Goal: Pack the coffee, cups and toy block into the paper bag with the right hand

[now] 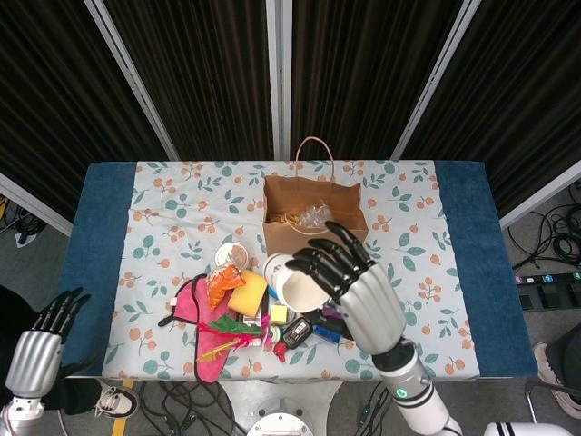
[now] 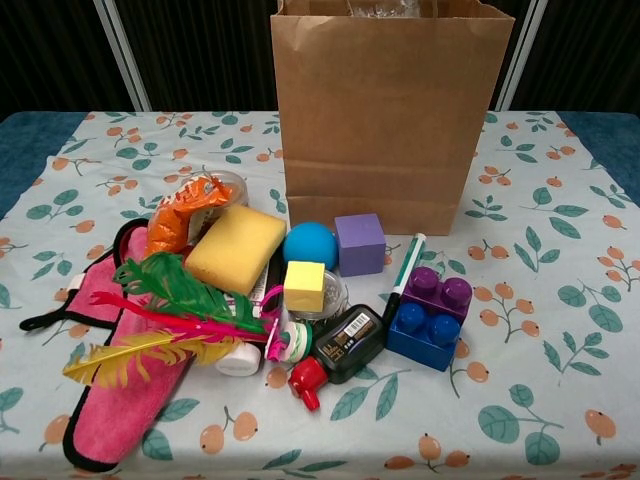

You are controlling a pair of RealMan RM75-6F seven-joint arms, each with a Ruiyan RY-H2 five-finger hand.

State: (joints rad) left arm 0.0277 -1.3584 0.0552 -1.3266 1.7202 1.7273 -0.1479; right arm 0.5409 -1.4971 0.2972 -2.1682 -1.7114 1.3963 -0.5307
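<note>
The fingers (image 1: 331, 259) of the right hand (image 1: 359, 291) are curled around a stack of white paper cups (image 1: 292, 286), which it holds lifted above the pile of things, just in front of the paper bag (image 1: 315, 222) and not yet over its mouth. The chest view shows neither this hand nor the cups. Inside the bag I can see some crinkled clear plastic and something pale yellow, but I cannot tell if the coffee is among them. The blue and purple toy block (image 2: 428, 318) lies on the flowered tablecloth (image 2: 560, 330), near the purple cube (image 2: 360, 243) and the yellow cube (image 2: 304, 285), so this part is not yet done. I judge the task to be about in the middle: the cups must go into the bag, then the block. The left hand (image 1: 34, 345) is held level above table height at the table's left edge, fingers apart and holding nothing.
</note>
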